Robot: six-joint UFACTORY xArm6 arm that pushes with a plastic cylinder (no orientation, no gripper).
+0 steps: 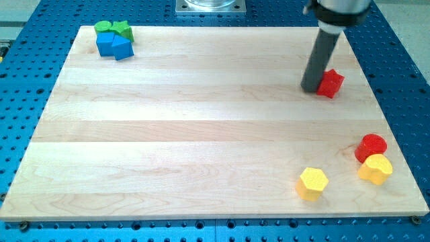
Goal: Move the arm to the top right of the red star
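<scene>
The red star (331, 83) lies on the wooden board (201, 121) near the view's top right. My rod comes down from the view's top edge and my tip (311, 88) rests on the board just left of the red star, touching or almost touching its left side.
A red cylinder (371, 146) and a yellow block (375, 169) sit together at the view's lower right. A yellow hexagon (313, 183) lies left of them. Two green blocks (113, 28) and two blue blocks (114, 46) cluster at the top left corner.
</scene>
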